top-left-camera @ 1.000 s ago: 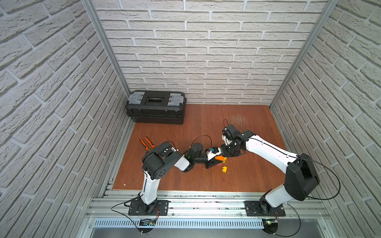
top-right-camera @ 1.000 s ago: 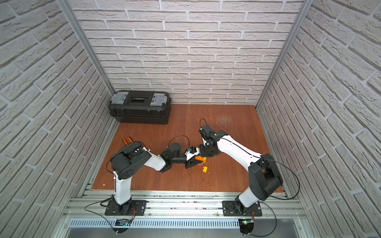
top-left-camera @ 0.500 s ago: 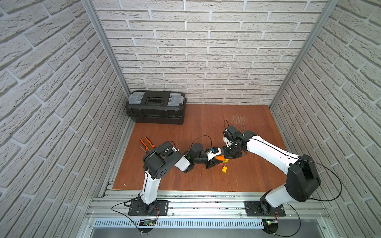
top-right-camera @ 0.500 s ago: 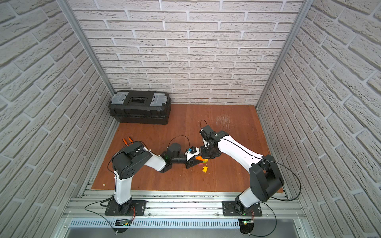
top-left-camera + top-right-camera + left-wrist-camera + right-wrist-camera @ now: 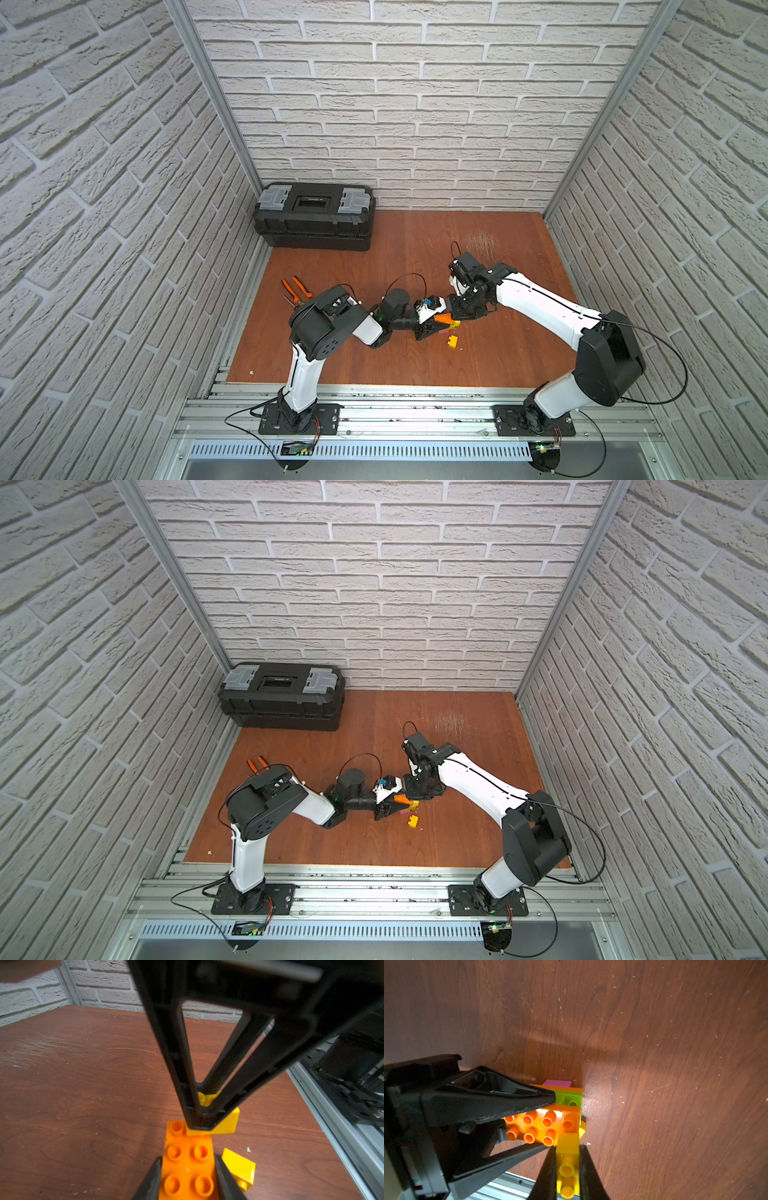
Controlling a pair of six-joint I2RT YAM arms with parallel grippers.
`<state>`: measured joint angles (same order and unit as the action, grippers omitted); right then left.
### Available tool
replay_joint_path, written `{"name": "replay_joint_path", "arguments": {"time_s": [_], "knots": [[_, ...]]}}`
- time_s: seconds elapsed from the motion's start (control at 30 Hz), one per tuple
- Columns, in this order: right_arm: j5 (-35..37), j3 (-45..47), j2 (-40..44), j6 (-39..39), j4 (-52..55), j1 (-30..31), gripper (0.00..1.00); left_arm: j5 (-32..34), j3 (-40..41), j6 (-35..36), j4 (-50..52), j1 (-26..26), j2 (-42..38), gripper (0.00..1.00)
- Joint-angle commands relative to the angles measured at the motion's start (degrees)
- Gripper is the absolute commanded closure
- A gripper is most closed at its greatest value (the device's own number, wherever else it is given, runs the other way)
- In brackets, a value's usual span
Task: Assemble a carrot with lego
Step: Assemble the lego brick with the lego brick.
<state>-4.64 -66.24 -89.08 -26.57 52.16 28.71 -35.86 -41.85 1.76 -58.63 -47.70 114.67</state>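
Nothing moved; right gripper (image 5: 566, 1147) presses yellow brick (image 5: 568, 1140) (half hidden) against carrot (image 5: 542, 1124).

3 walls of whitish brick pattern close the cell: the back wall (image 5: 415, 104) at 12 o'clock, a side wall (image 5: 83, 208) at 9 o'clock and another side wall (image 5: 685, 208) at 3 o'clock. 2 aluminium posts (image 5: 216, 99) run down the back corners. The floor is a reddish-brown wooden tabletop (image 5: 498, 361), with pale scratches (image 5: 480, 241) toward 1 o'clock. A black toolbox (image 5: 316, 220) with 2 grey lid panels sits shut at 11 o'clock, close to the back wall. Aluminium rails (image 5: 415, 411) edge the board at 6 o'clock. The light is even and the shadows are soft.
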Motion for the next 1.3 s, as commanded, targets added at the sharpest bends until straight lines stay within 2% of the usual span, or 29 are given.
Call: {"name": "replay_joint_path", "arguments": {"time_s": [0.0,0.77,1.27], "knots": [[0.61,-1.06,-1.92,0.65,-0.82,-0.14,0.98,-0.4,0.43,-1.2,1.15,-0.39,1.99,0.97],[-0.53,-1.19,-4.06,-1.37,-5.0,-0.15,0.98,-0.27,1.57,-1.9,-0.96,-0.46,2.78,1.0],[-1.9,2.11,-2.17,-2.1,-11.05,-0.14,0.98,-0.05,2.05,-2.42,-1.57,-0.73,3.55,1.0]]}}
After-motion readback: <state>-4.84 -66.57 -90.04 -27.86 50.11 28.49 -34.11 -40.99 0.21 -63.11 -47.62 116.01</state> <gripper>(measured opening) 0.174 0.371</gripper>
